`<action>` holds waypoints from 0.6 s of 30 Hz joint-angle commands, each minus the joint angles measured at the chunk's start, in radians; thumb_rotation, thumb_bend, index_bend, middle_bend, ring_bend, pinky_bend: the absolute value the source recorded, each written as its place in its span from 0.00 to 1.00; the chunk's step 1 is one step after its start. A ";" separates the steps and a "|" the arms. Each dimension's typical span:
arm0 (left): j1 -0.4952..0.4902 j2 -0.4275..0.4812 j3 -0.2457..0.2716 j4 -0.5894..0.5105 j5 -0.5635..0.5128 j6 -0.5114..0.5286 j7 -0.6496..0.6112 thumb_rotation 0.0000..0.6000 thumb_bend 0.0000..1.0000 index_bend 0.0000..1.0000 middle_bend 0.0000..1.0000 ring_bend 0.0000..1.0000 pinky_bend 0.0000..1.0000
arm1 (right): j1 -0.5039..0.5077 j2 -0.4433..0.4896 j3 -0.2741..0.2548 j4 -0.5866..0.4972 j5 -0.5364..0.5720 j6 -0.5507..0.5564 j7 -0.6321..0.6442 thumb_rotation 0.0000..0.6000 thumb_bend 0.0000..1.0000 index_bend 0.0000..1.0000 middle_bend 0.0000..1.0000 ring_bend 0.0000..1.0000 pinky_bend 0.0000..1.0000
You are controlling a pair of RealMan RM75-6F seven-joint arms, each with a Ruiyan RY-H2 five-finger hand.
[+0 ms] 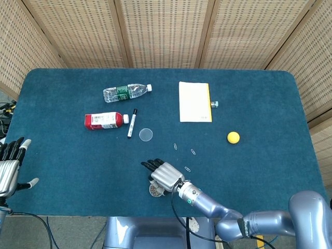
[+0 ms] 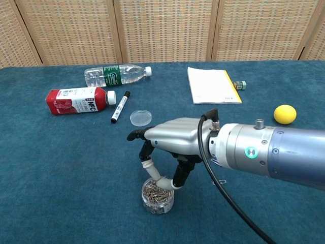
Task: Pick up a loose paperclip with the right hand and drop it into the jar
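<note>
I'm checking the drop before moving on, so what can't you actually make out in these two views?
- Whether a paperclip sits between the right hand's fingertips: too small in the chest view, hidden under the hand in the head view.
- The jar: partly covered by the hand in the head view.
- The left hand: cut by the frame edge in the head view, absent from the chest view.

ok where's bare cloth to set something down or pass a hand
Free: the wide strip between the left hand and the jar, and the right side past the ball. Crowded: the bottles, marker and lid; also the right hand over the jar, paperclips beside it.
</note>
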 commanded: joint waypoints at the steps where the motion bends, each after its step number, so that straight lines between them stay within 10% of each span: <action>1: 0.000 0.000 0.000 0.000 0.001 0.001 0.000 1.00 0.05 0.00 0.00 0.00 0.00 | 0.005 -0.004 -0.003 -0.003 0.009 0.005 -0.007 1.00 0.43 0.69 0.01 0.00 0.11; 9: -0.001 0.001 0.000 0.001 -0.002 -0.001 -0.003 1.00 0.05 0.00 0.00 0.00 0.00 | 0.014 -0.009 -0.009 -0.004 0.024 0.013 -0.007 1.00 0.23 0.57 0.01 0.00 0.11; 18: 0.000 0.002 0.001 0.000 -0.001 0.001 -0.006 1.00 0.05 0.00 0.00 0.00 0.00 | 0.019 -0.009 -0.013 -0.005 0.028 0.023 -0.006 1.00 0.22 0.55 0.01 0.00 0.11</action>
